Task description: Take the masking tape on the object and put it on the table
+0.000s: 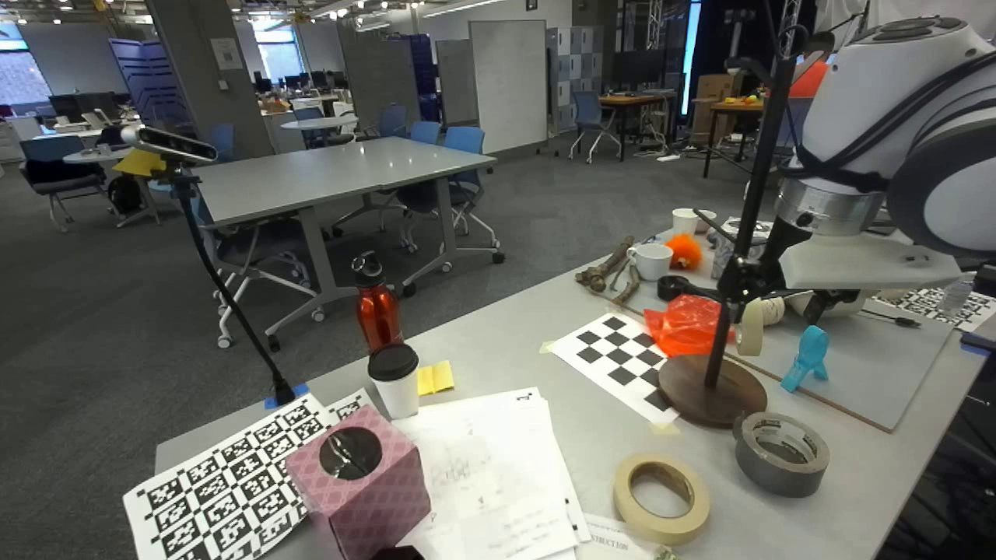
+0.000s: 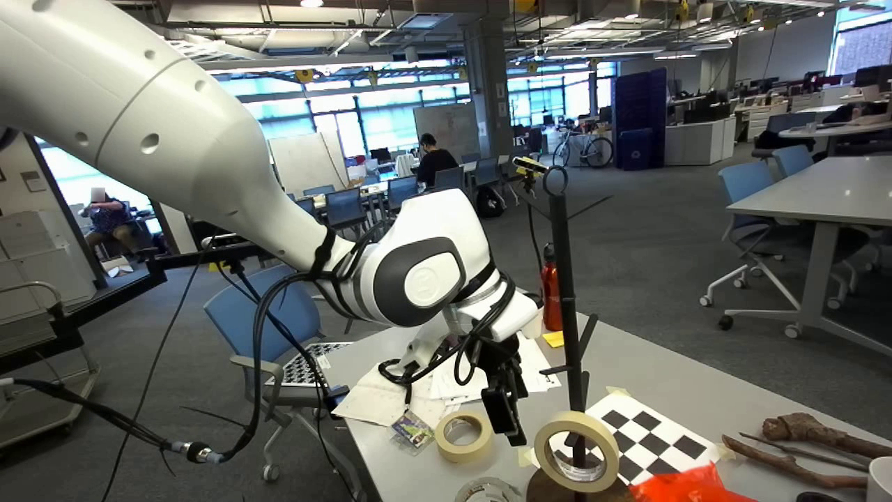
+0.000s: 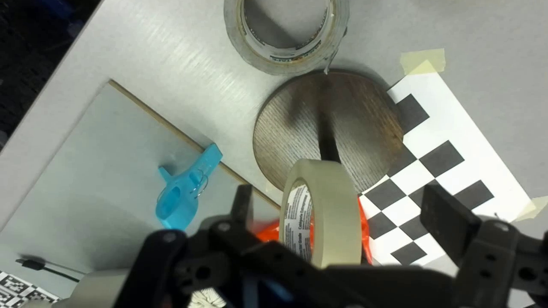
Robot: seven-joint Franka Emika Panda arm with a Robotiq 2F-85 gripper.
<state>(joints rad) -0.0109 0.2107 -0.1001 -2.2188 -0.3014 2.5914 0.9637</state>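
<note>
jaws: released, parted | masking tape hangs on the stand | done: apparently no removal yet | remaining: grasp, slip off, set on desk

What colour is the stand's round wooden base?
Dark brown; the round wooden base shows best in the wrist view.

- The carpeted floor is dark grey in both exterior views.
- In an exterior view, a long grey table stands left with blue-backed chairs beside it; a whiteboard and lockers stand far.
- In an exterior view, bright windows show far behind a grey pillar; a blue office chair stands near left, a ceiling lamp glowing.
</note>
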